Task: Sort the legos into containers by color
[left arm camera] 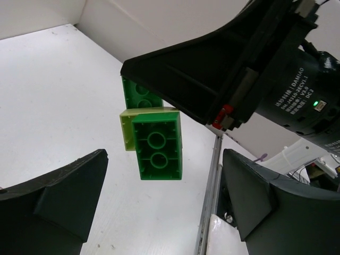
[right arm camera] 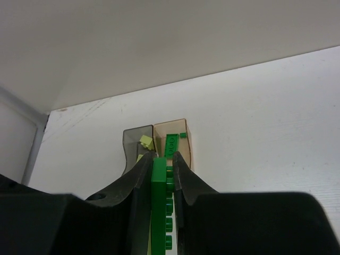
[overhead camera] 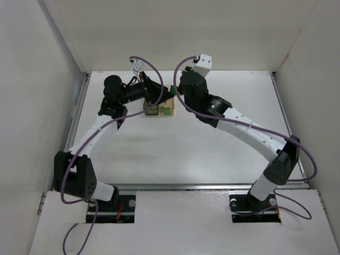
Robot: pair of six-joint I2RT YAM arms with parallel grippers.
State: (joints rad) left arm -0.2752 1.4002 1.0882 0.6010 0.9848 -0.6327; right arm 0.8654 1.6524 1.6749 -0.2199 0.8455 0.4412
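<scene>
Right wrist view shows the right gripper (right arm camera: 159, 159) pinching a green lego clump (right arm camera: 159, 207) tight between its jaws. Just past the jaw tips sit the grey bin (right arm camera: 134, 147) and the tan bin (right arm camera: 183, 139), side by side. The left gripper (left arm camera: 163, 186) has its jaws spread wide, and the clump hangs out in front of the gap

green brick (left arm camera: 158, 149) | pale yellow-green brick (left arm camera: 126, 133) | smoky grey bin (right arm camera: 129, 149) | amber bin (right arm camera: 187, 144) | white table (overhead camera: 186, 151)

two bins, three bricks clumped
two small translucent plastic bins, one smoky grey bin (right arm camera: 132, 146), one amber bin (right arm camera: 186, 146); three tiny plastic bricks clumped: two green bricks (left arm camera: 158, 149), one pale yellow-green brick (left arm camera: 126, 130); more green and yellow-green bricks in the bins.
</scene>
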